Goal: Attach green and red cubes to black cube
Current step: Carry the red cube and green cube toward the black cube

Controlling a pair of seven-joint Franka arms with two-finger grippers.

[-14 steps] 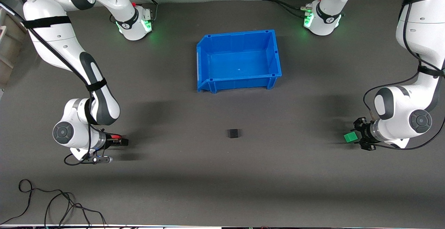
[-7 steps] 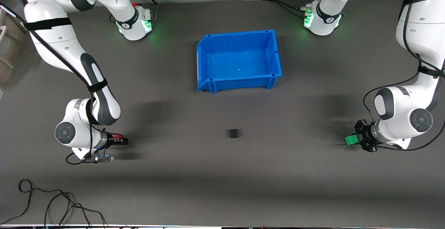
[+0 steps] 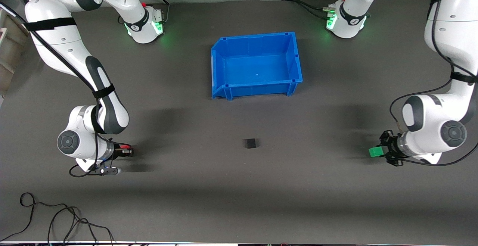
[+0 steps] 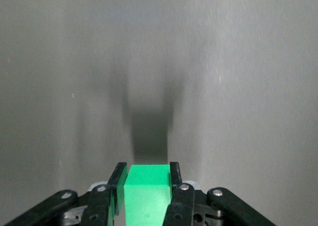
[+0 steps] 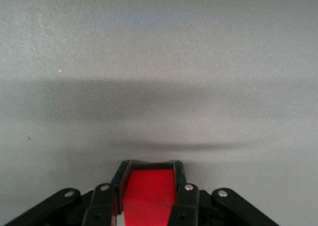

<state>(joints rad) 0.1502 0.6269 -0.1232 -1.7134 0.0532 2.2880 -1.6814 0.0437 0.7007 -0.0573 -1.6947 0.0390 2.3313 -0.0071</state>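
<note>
We see the dark grey desk carrying a blue bin that sits between the two arm bases. The left gripper sits low at the left arm's end of the desk, its fingers clamped on either side of the green cube. The right gripper sits low at the right arm's end of the desk, its fingers pressed against the two sides of the red cube. The black cube rests alone on the desk, nearer to the front camera than the bin, roughly midway between the two grippers and well apart from both.
</note>
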